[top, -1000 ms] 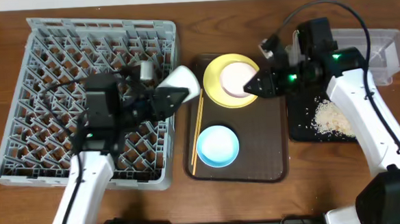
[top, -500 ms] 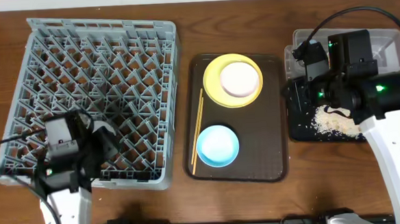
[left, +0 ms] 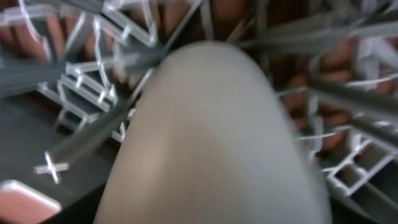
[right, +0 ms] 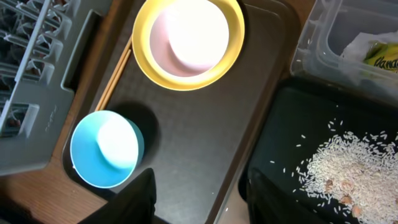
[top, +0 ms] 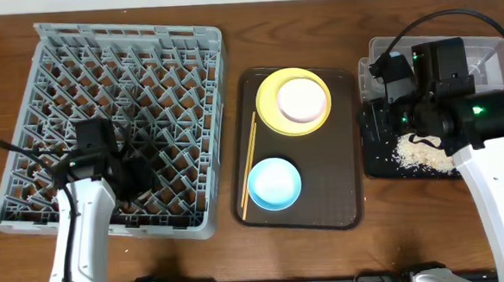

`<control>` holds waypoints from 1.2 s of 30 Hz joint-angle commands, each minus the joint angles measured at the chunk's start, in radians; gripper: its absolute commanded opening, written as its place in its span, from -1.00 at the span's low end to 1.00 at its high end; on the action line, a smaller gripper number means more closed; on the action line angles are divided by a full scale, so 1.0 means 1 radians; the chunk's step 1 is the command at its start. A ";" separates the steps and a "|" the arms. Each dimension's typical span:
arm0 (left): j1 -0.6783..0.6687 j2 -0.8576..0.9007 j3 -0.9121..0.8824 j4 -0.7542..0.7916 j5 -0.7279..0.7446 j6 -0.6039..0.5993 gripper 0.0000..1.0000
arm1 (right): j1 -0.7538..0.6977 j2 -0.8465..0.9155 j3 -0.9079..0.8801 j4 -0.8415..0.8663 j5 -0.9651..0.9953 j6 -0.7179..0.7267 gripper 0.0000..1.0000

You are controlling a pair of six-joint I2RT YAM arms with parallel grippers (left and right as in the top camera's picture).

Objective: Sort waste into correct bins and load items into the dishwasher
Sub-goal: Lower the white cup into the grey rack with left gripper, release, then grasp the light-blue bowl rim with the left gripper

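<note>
The grey dish rack (top: 127, 70) fills the left. My left gripper (top: 135, 175) is low over its front pegs, a little right of the middle. The left wrist view shows only a blurred pale rounded object (left: 211, 143) among the rack pegs (left: 354, 168), and it hides the jaws. The white bowl (top: 302, 99) (right: 189, 31) sits on the yellow plate (top: 267, 106) (right: 144, 59). The blue bowl (top: 274, 183) (right: 106, 149) and chopsticks (top: 249, 163) (right: 115, 71) lie on the brown tray (top: 341, 188). My right gripper (top: 374, 133) (right: 199, 205) is open and empty above the seam between the brown tray and the black tray (right: 292, 124). Rice (top: 421, 154) (right: 339, 168) lies in the black tray. The wrapper (right: 379, 56) is in the clear tub (top: 490, 59).
The brown tray stands between the rack and the two bins. The clear tub is behind the black tray at the far right. Bare wooden table (top: 327, 258) runs along the front edge.
The left arm swung from the rack's right edge, where it held a white object, to the front-left and then slightly further in. The right arm pulled back from the plate, then stayed still.
</note>
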 commanded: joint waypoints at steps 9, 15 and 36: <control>-0.004 -0.132 0.082 -0.055 0.081 0.010 0.94 | -0.007 0.006 0.002 0.000 0.004 -0.009 0.47; -0.166 -0.307 0.093 -0.034 0.169 0.010 0.95 | -0.061 0.006 0.002 -0.006 0.035 0.062 0.54; -0.946 0.224 0.486 -0.045 0.064 -0.021 0.96 | -0.259 0.006 0.002 -0.082 0.090 0.126 0.99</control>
